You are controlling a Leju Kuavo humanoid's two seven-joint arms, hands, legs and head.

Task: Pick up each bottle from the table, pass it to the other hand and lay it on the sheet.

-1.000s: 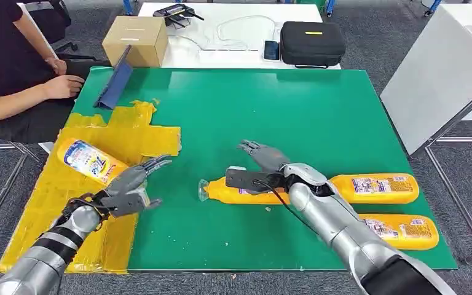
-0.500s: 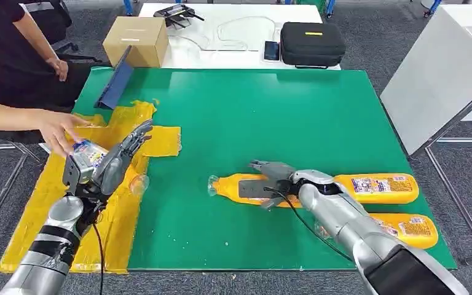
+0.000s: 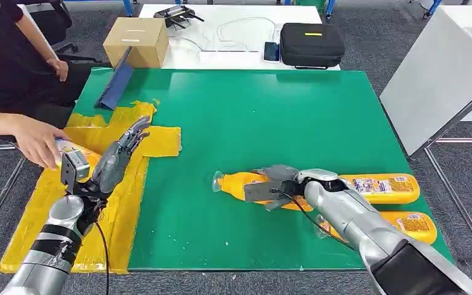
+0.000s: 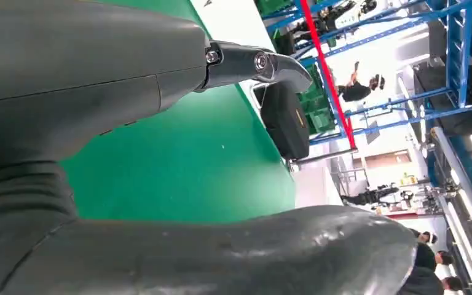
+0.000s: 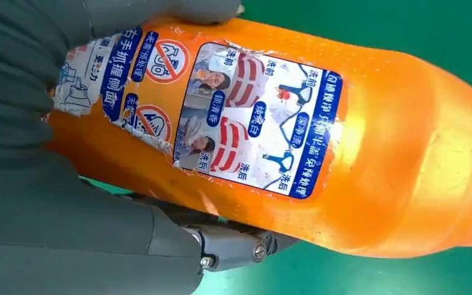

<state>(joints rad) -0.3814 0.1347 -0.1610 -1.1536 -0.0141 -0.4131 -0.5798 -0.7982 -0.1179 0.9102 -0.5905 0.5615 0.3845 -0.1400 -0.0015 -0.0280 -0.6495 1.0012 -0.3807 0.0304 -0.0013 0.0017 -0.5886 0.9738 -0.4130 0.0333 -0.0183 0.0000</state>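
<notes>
An orange bottle [image 3: 238, 185] lies on its side on the green table [image 3: 270, 117]. My right hand [image 3: 278, 184] grips its body; in the right wrist view the fingers [image 5: 49, 203] wrap round the labelled bottle [image 5: 319, 141]. Two more orange bottles [image 3: 381, 187] [image 3: 413, 225] lie beside my right forearm. My left hand [image 3: 114, 161] stands raised over the yellow sheet [image 3: 123, 132], fingers apart and holding nothing, as the left wrist view of the hand [image 4: 67, 80] also shows. A fourth bottle [image 3: 67, 148] lies on the sheet under a person's hand [image 3: 35, 139].
A person sits at the table's left side. A blue panel [image 3: 114, 83] leans at the far left corner. Behind stand a cardboard box [image 3: 135, 40] and a black case [image 3: 312, 43] on a white table. A white board [image 3: 430, 80] is at the right.
My right hand closed round the bottle on the table. My left hand lifted off the sheet. The person's hand reached in and drew the sheet's bottle leftward.
</notes>
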